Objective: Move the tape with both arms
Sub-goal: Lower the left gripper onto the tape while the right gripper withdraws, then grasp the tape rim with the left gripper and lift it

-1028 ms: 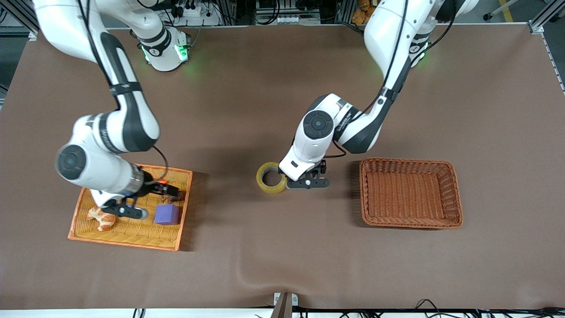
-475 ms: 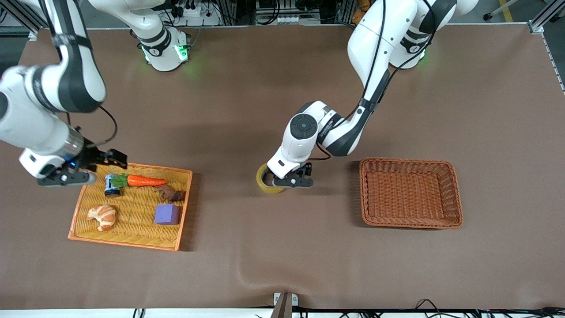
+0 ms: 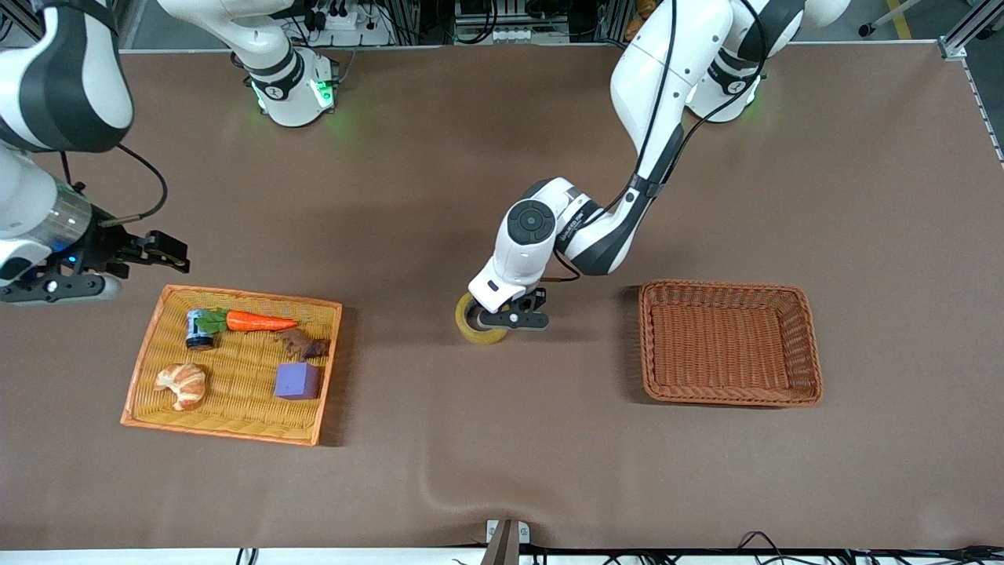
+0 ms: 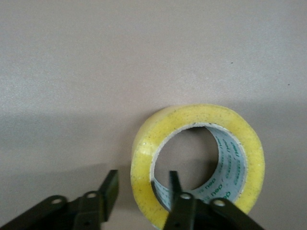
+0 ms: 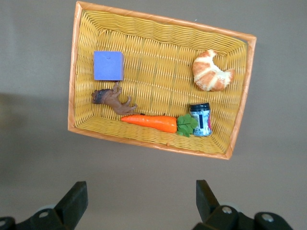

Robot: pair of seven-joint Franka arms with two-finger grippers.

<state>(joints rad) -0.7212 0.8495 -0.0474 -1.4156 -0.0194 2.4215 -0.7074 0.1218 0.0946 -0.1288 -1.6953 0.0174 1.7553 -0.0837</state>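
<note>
Centrally, tape: the yellowish roll point(image 3: 480, 320) lies flat on the brown bench point(image 3: 486, 455), between the yellow tray and the brown basket, and serves as the landmark for the rest.
Left end effector: point(image 3: 514, 319) down at the tape, on the side of the roll toward the left arm's end of the bench.
Left end effector state: parted, with one finger point(image 4: 180, 203) inside the ring against the grey core and the other point(image 4: 103, 196) outside the roll (the yellow wall point(image 4: 144, 165) sits between them, and a sliver of bench shows between the outer finger and the tape, so no grip is closed on it).
Right end effector: point(image 3: 59, 286) held in the air well away from the tape, over bare bench just off the yellow tray's corner toward the robots' bases.
Right end effector state: fingers point(image 5: 72, 203) wide apart and holding nothing.
Yellow tray: point(image 3: 157, 314) well apart from the tape, toward the right arm's end of the bench; it holds a carrot point(image 3: 255, 321), a small jar point(image 3: 198, 329), a brown animal figure point(image 3: 302, 344), a purple cube point(image 3: 296, 380) and a croissant point(image 3: 182, 384).
Brown basket: point(image 3: 812, 353) well apart from the tape, toward the left arm's end.
</note>
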